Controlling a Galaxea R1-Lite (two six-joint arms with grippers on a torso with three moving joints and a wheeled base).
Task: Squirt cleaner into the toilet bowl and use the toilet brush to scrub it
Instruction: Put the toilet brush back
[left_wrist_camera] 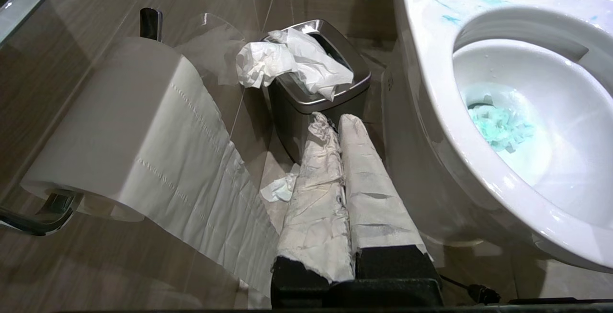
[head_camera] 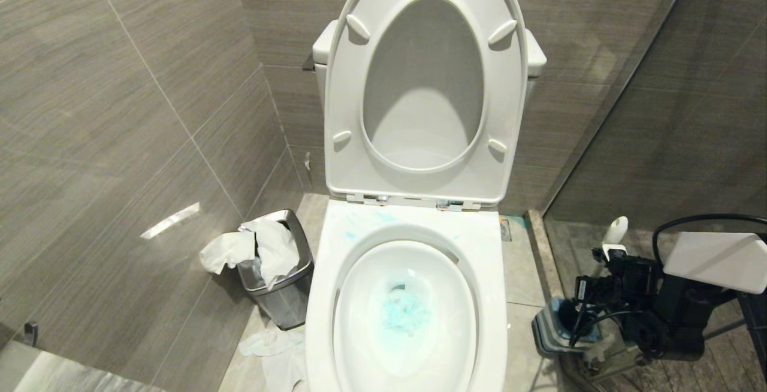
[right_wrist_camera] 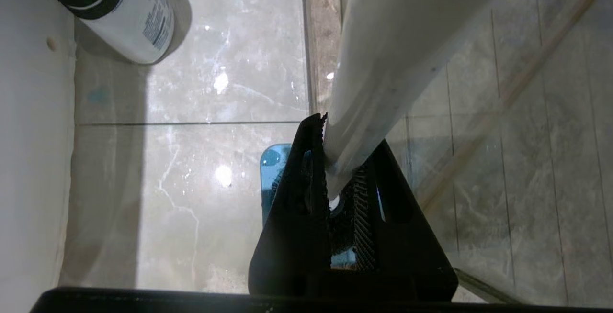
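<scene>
Our right gripper [right_wrist_camera: 342,198] is clamped on the slim white handle of the toilet brush [right_wrist_camera: 383,59], low to the floor beside the toilet bowl [head_camera: 335,248]. We judge the grip sits partway down the handle so the rounded end sticks up past the gripper while the head stays in the holder [head_camera: 548,329]. The bristles are hidden from us; only the grey-and-blue holder shows directly beneath the gripper, so we cannot tell whether the head has cleared it.

A white bottle [right_wrist_camera: 129,16] stands on the floor tiles just beyond the gripper, close to the toilet's side. Further out, across the rim, the bowl holds water tinted by the cleaner [head_camera: 404,308], with thin turquoise smears also on the back of the rim. So the squirting looks done and scrubbing remains.

Our left gripper [left_wrist_camera: 335,131] is parked on the far side of the bowl, its paper-wrapped fingers pressed together on nothing, pointing toward a steel waste bin [left_wrist_camera: 292,107] stuffed with crumpled tissue. A toilet roll [left_wrist_camera: 129,126] hangs beside it.
</scene>
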